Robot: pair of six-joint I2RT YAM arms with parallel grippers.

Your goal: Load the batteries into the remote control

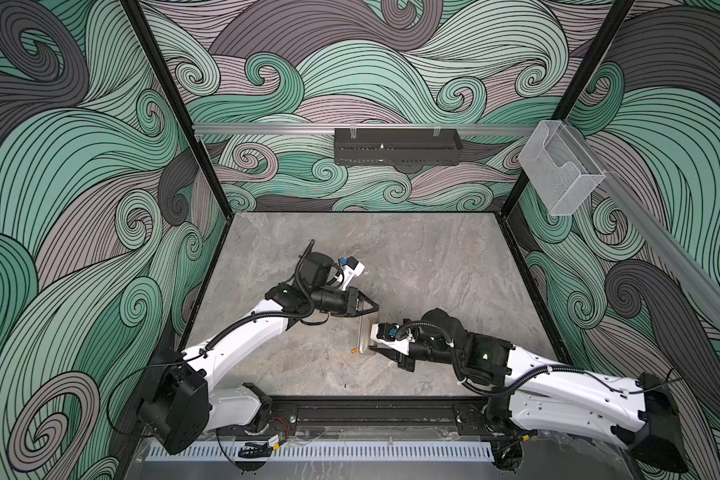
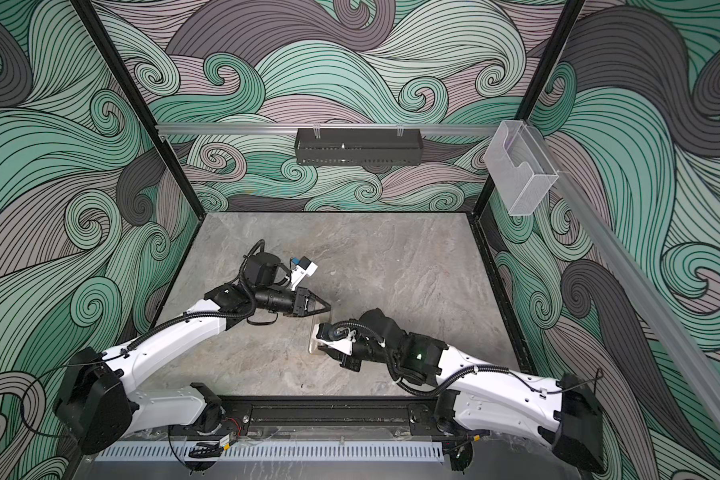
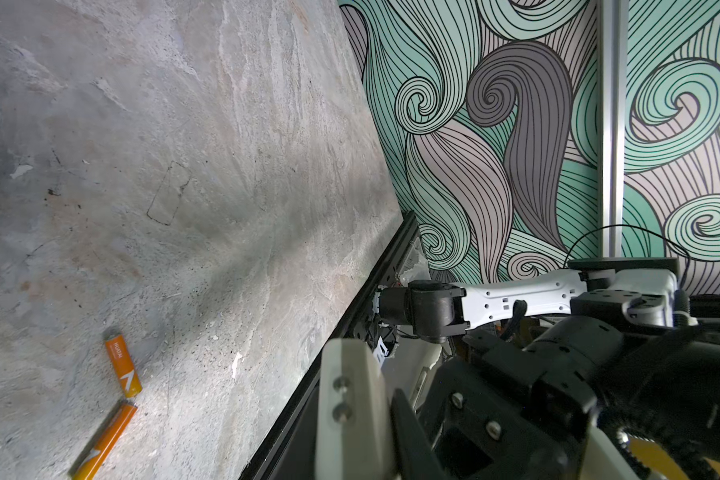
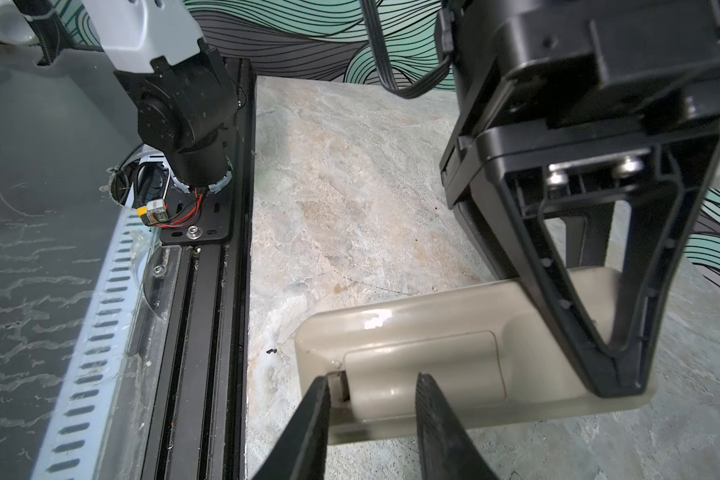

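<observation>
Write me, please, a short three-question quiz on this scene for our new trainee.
1. True or false: the batteries already sit inside the remote control.
2. Which face of the remote control is up? A the buttons; B the plain back with its battery cover; C neither, it stands on edge.
3. Fill in: the ___ gripper is closed on the remote control.
Key: 1 false, both lie on the table, outside the remote control. 2 B, with the cover on. 3 left: the left gripper is closed on the remote control, while the right gripper has its fingers apart at the cover.
</observation>
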